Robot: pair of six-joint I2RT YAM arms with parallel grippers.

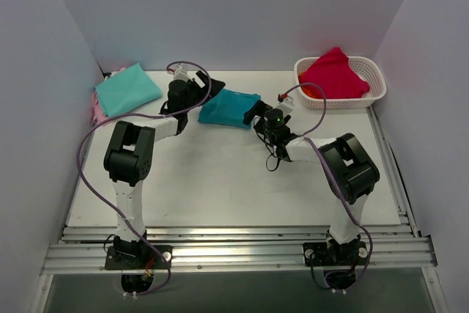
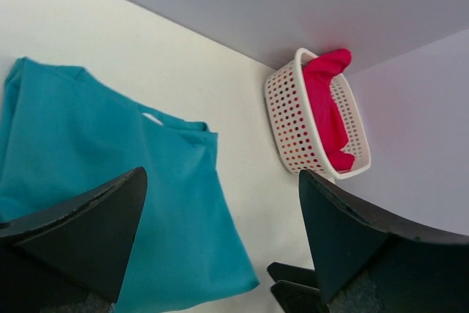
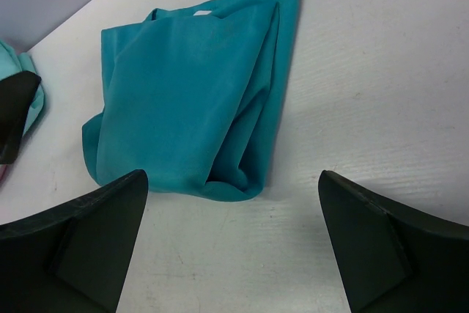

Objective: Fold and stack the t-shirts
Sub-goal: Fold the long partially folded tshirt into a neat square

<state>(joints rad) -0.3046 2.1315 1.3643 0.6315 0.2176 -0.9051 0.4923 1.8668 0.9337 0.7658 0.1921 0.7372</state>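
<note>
**Teal shirt folded at centre, both grippers open beside it**

In the top view the deep teal shirt (image 1: 229, 108) lies folded on the white counter (image 1: 220, 181), in the upper middle of the frame. The left gripper (image 1: 196, 91) sits at its left edge and the right gripper (image 1: 256, 111) at its right edge. Both wrist views show each gripper's fingers spread wide with nothing between them. The right wrist view shows the teal shirt's layered fold in the upper centre of its frame. The mint-green shirt (image 1: 128, 88) lies folded at the upper left of the top view, with a strip of pale pink cloth (image 1: 97, 110) showing under its left edge. At the upper right, a bright pink shirt (image 1: 333, 75) is heaped in a white perforated basket (image 1: 376, 78).
</note>
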